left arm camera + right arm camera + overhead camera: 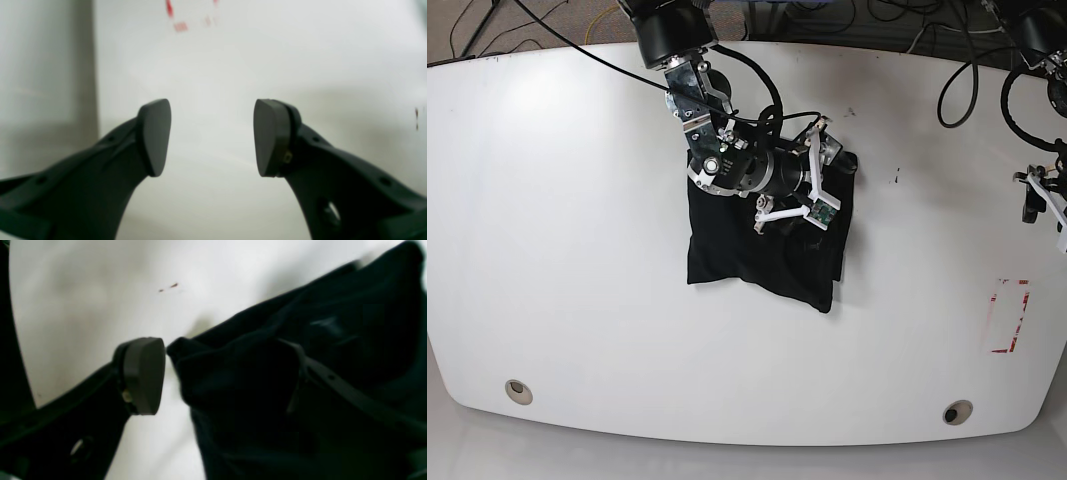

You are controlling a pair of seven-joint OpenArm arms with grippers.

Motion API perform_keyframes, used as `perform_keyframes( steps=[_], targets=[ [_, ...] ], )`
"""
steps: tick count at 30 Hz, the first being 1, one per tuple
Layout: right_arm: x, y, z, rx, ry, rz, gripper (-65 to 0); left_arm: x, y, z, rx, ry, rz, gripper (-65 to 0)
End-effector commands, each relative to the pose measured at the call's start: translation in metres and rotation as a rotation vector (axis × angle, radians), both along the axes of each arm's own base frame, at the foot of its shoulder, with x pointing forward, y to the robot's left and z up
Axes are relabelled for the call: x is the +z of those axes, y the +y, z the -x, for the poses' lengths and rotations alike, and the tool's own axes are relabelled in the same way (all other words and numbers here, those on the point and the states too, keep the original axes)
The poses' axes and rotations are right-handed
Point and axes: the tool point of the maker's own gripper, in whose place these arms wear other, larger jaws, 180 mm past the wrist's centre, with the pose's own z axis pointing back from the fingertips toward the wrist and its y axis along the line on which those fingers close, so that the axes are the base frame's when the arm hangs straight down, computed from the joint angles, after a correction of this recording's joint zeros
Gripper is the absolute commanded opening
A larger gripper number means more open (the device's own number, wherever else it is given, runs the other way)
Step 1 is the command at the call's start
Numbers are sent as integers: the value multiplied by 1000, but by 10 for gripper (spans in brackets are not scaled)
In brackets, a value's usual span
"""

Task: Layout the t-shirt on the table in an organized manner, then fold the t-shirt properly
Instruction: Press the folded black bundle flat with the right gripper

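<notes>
The right end effector (812,170) and its arm cover the upper part of the black t-shirt (727,250). The left end effector (1039,200) is cut by the base view's edge. The red mark (180,26) blurs on the counter (233,66).

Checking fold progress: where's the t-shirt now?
Base view: the t-shirt lies bunched near the table centre, under the right hand, far from the red-outlined rectangle.

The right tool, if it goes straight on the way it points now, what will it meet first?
Most likely the black t-shirt. In the right wrist view the right tool stands open with the cloth bunched between its pads, very near one pad. The white table lies behind. Depth is unclear.
</notes>
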Motion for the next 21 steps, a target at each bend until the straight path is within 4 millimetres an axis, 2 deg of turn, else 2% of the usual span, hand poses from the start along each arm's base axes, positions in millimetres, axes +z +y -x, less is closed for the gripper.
perform_keyframes(
  steps=[1,4,6,10,15,21],
  targets=[
    [13,9,-5,0,-23,-64,-206,19,4,-10,-12,-58,-21,-283],
    [8,10,-4,0,-10,-70,-220,19,3,-9,-13,-59,-19,-283],
    [5,12,-3,-1,-1,-80,-268,17,3,-8,-14,-53,-19,-283],
    [2,16,-3,-7,7,-117,-436,16,2,-9,-17,-52,-15,-283],
    [4,20,-4,-13,1,-156,-585,16,1,-9,-19,-52,-16,-283],
    [1,15,-3,-15,-1,-144,-647,16,1,-9,-18,-51,-15,-283]
  ],
)
